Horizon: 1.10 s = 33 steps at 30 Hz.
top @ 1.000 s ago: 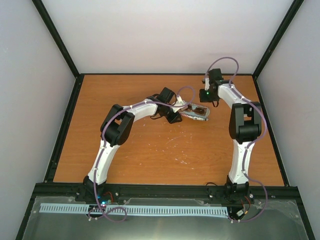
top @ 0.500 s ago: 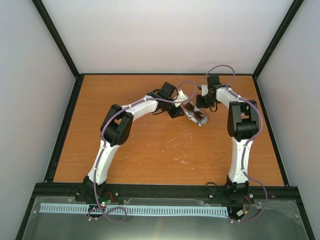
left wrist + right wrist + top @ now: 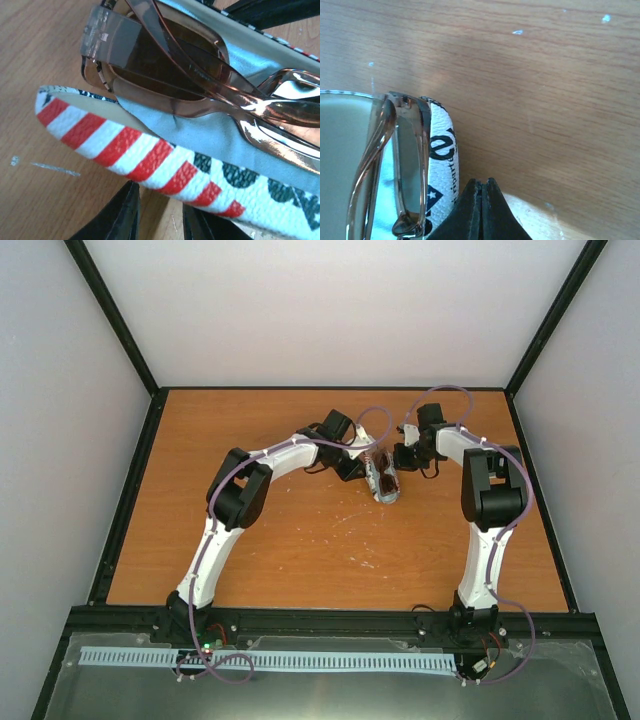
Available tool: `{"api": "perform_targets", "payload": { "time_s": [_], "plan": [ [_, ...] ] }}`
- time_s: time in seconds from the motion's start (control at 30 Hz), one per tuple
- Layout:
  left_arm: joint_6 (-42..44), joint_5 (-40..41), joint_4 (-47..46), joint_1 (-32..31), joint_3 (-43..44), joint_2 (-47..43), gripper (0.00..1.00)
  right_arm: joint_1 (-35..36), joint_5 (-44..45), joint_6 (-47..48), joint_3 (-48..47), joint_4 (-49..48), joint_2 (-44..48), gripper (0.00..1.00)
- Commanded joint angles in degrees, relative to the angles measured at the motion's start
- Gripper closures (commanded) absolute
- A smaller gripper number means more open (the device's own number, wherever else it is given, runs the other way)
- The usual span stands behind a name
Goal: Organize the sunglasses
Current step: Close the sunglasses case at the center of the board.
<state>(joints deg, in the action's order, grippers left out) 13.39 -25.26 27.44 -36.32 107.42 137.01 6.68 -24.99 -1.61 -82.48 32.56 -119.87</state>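
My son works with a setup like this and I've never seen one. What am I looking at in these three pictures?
Two white-and-black robot arms, the left arm and the right arm, are bolted at the near edge of a wooden table. The wide picture comes from a fixed camera above and behind them. Each close-up comes from a camera on one wrist. The left gripper is partly open against the side of an open flag-patterned case. Inside it, brown sunglasses lie folded on a light blue cloth. The right gripper is shut and empty, right beside the case's end.
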Motion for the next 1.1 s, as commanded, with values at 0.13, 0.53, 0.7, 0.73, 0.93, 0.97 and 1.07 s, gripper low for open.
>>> {"api": "perform_targets", "payload": {
  "time_s": [0.13,0.53,0.7,0.73,0.93,0.97,1.07],
  "plan": [
    [-1.13,-1.84,-1.07,-1.19,4.35,0.35,0.74,1.58,-5.79,-1.40,2.23,-3.49,4.33,0.97],
    [-1.15,-2.35,-0.63,-2.10,7.31,1.28,0.74,3.27,-11.12,1.38,1.71,-1.48,4.38,0.97],
    [-1.01,-2.12,-0.66,-2.77,7.55,1.24,0.74,4.09,-14.14,2.99,1.54,0.11,4.56,0.97],
    [-1.03,-2.02,-0.64,-2.79,7.55,1.24,0.74,4.36,-14.50,3.54,1.28,0.78,4.42,0.97],
    [-0.79,-1.99,-0.58,-2.74,7.74,1.07,0.74,5.98,-14.75,6.05,-0.34,4.58,3.23,0.97],
    [-0.75,-2.00,-0.61,-2.73,7.80,0.98,0.74,6.04,-14.47,6.08,-0.54,4.78,3.04,0.97],
    [-0.41,-1.82,-0.55,-2.75,7.90,0.61,0.74,6.54,-13.46,6.16,-1.25,5.33,2.14,0.97]
  ]
}}
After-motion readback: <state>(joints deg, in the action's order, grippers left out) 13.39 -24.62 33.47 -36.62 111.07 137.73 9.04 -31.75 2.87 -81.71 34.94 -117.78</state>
